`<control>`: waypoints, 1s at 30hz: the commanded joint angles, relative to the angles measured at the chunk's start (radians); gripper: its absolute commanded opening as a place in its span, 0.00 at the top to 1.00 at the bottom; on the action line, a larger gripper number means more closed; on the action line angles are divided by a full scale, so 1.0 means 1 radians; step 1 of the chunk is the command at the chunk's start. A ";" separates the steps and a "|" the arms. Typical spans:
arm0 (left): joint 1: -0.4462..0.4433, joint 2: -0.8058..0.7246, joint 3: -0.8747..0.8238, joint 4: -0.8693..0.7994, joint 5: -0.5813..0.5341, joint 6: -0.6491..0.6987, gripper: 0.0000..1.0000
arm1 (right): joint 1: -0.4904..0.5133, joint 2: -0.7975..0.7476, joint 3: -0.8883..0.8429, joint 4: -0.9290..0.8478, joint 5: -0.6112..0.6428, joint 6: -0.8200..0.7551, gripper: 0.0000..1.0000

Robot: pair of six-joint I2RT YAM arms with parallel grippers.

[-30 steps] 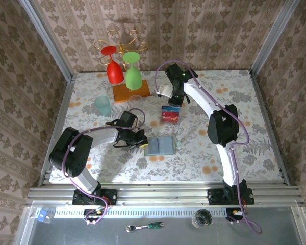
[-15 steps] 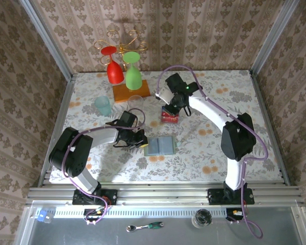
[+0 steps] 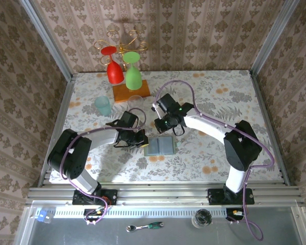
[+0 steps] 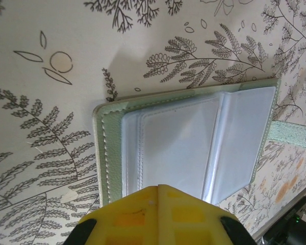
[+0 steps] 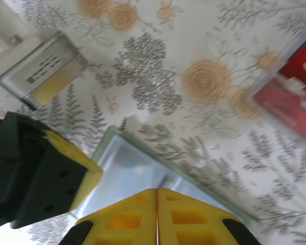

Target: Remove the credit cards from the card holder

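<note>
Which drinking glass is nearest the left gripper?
The clear tumbler in front of the orange rack base. The teal tumbler stands farther left; the red goblet and green goblet hang farther back.

The table (image 3: 229, 92) wears a cream cloth printed with grey ferns and orange blooms. The card holder (image 4: 103, 153) has a pale sage-green stitched border and bluish-grey glossy pockets. The credit cards (image 5: 285, 109) are red and blue. The left fingers (image 4: 132, 214) and right fingers (image 5: 188, 219) are yellow. Far left, one glass (image 3: 112, 69) is red, another glass (image 3: 133, 76) green, and the cup (image 3: 103, 105) pale teal.
</note>
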 commanded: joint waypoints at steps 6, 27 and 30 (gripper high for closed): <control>-0.007 -0.043 -0.021 -0.052 -0.043 0.024 0.98 | 0.014 -0.041 -0.109 0.111 -0.145 0.360 0.92; -0.003 -0.004 -0.047 -0.028 -0.034 0.032 1.00 | 0.015 0.089 -0.127 0.128 -0.306 0.496 0.78; 0.001 0.002 -0.051 -0.020 -0.030 0.032 1.00 | 0.015 0.104 -0.125 0.135 -0.323 0.506 0.76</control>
